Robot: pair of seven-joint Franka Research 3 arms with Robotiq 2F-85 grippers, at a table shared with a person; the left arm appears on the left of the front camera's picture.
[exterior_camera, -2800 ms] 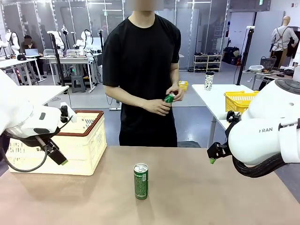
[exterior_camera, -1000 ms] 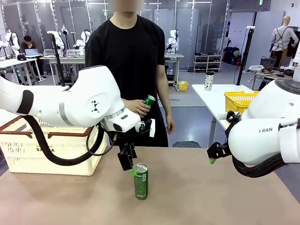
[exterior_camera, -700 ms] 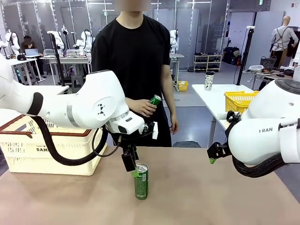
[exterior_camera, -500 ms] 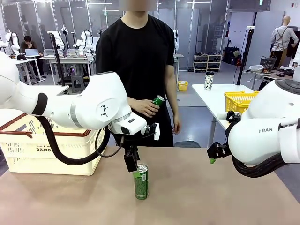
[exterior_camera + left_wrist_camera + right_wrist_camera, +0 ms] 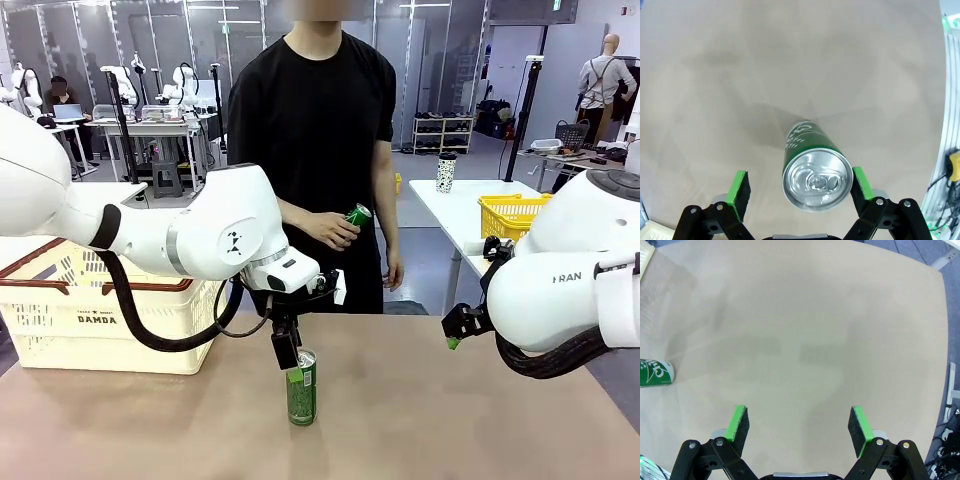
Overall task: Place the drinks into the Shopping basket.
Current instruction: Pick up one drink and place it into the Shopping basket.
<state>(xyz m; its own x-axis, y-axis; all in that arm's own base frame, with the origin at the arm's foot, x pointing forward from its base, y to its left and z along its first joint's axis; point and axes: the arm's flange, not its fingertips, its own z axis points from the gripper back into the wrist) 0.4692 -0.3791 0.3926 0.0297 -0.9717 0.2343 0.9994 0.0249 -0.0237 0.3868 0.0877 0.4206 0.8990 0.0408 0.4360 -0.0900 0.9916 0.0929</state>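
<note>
The left gripper's [image 5: 800,189] jaws are spread fully wide and nothing is clamped. Its green pads [image 5: 738,190] are held to either side of the silver top of an upright green can [image 5: 810,150], one pad just beside the rim, the other apart from it. This can is stood near the middle of the brown table [image 5: 450,420]. The right gripper [image 5: 800,427] is likewise opened wide and empty, above bare tabletop. A second green can [image 5: 357,214] is held in the person's hand [image 5: 335,228]. The Shopping basket [image 5: 110,340] is set at the robot's left, well apart from both cans.
</note>
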